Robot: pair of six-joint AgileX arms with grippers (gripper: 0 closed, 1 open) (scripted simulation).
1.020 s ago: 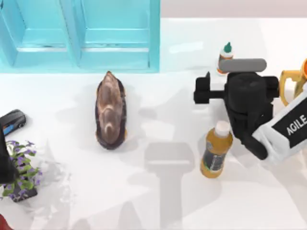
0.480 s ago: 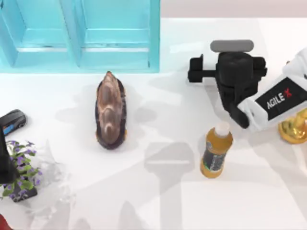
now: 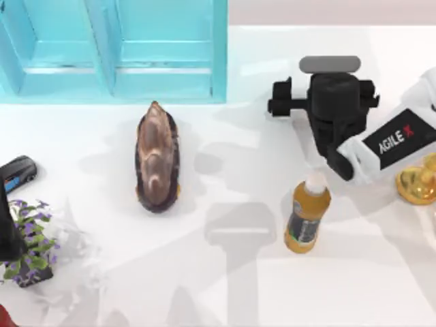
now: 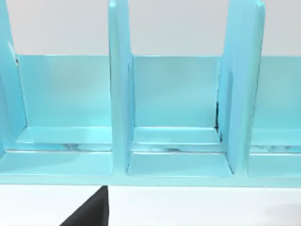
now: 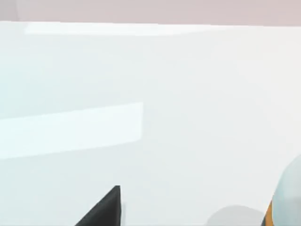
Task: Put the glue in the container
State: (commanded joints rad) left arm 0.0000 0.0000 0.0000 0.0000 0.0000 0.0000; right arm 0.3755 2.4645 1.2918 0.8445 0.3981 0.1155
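Note:
My right gripper [image 3: 328,85] hovers at the back right of the table, and in the top view its black wrist covers the glue. In the right wrist view a curved white edge with an orange strip, the glue [image 5: 284,200], shows in the corner, well apart from one black fingertip [image 5: 106,209]. Nothing is held between the fingers, and the gripper is open. The container [image 3: 116,51] is a light blue box with dividers at the back left, also facing the left wrist camera as the container [image 4: 174,141]. My left arm [image 3: 7,235] is parked at the left edge.
An amber bottle with a white cap [image 3: 306,214] stands just in front of the right arm. A brown oval object [image 3: 157,157] lies mid-table. A gold object [image 3: 417,180] is at the right edge; a potted plant [image 3: 27,245] and a small black device [image 3: 17,170] are at the left.
The right arm swung toward the table's back and now covers the glue that stood beside it a second ago. The gold object has come out from behind the arm. The left arm stayed still.

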